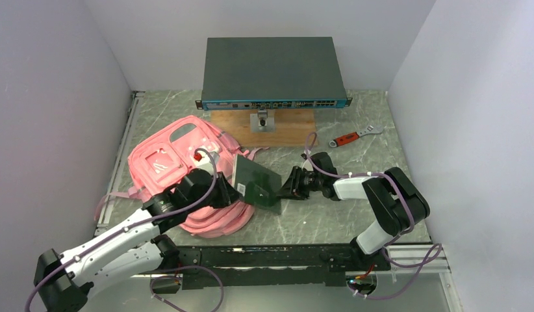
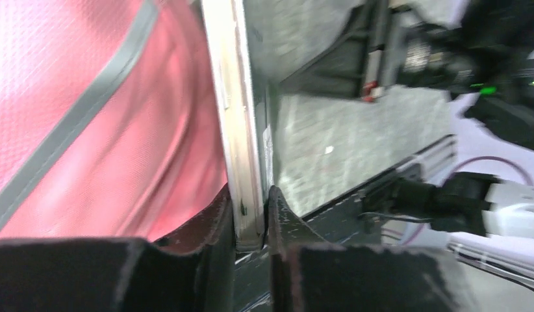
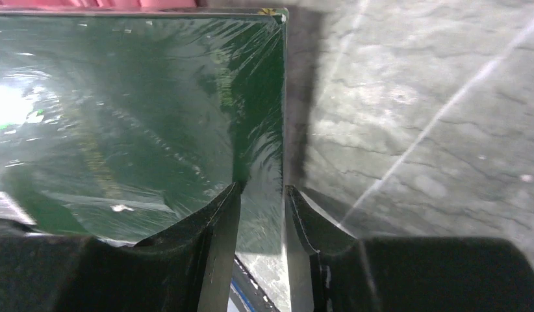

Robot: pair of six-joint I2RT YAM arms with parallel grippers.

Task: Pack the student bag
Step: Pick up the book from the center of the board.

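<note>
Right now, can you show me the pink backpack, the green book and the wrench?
pink backpack [image 1: 162,161]: top external view, on its front pocket.
green book [image 1: 254,177]: top external view, middle of its cover.
wrench [image 1: 347,138]: top external view, on its red handle.

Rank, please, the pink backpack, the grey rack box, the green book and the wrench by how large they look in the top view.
1 and 2: the grey rack box and the pink backpack look too alike to rank, and the backpack is partly covered.
3: the green book.
4: the wrench.
</note>
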